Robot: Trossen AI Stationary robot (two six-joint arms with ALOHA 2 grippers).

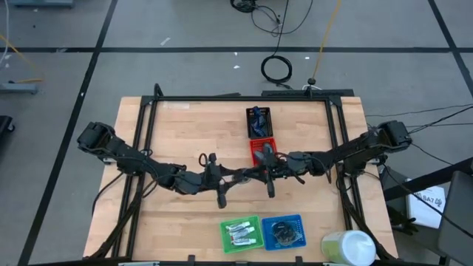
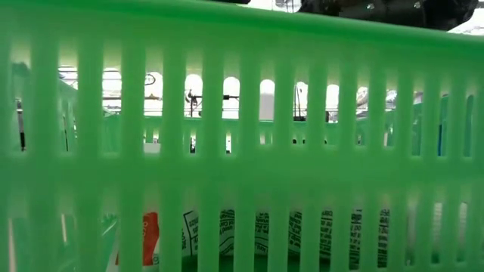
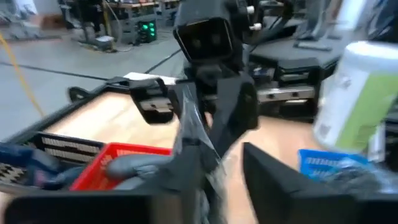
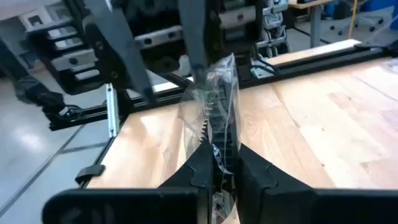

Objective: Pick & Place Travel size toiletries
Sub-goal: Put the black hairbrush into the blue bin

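One round dark pad in clear wrap (image 1: 245,176) hangs above the table's middle between both grippers. My right gripper (image 4: 219,163) is shut on it. My left gripper (image 3: 217,186) faces it from the table's left, open. The pad in clear wrap (image 3: 200,146) stands between its fingers, close to one. Thin white tubes (image 1: 241,233) lie in the green basket (image 1: 226,238). In the low view the green basket's wall (image 2: 242,174) fills the picture, with the white tubes (image 2: 227,230) behind it. Another wrapped dark pad (image 1: 284,233) lies in the blue basket (image 1: 299,222). My right gripper pinches the pad's clear wrap (image 4: 219,140) between its two fingers, level from the table's right. The wrap and the dark pad's edge stick out past the fingertips, lifted clear of the table. My left gripper: I cannot tell whether its finger (image 4: 194,43) touches the wrap's far end (image 4: 214,71).
The red basket (image 1: 262,151) sits just beyond the grippers, with the black basket (image 1: 259,120) behind it. The large white-and-green cylinder (image 1: 347,247) lies at the near right corner. A metal frame (image 1: 148,148) borders the table.
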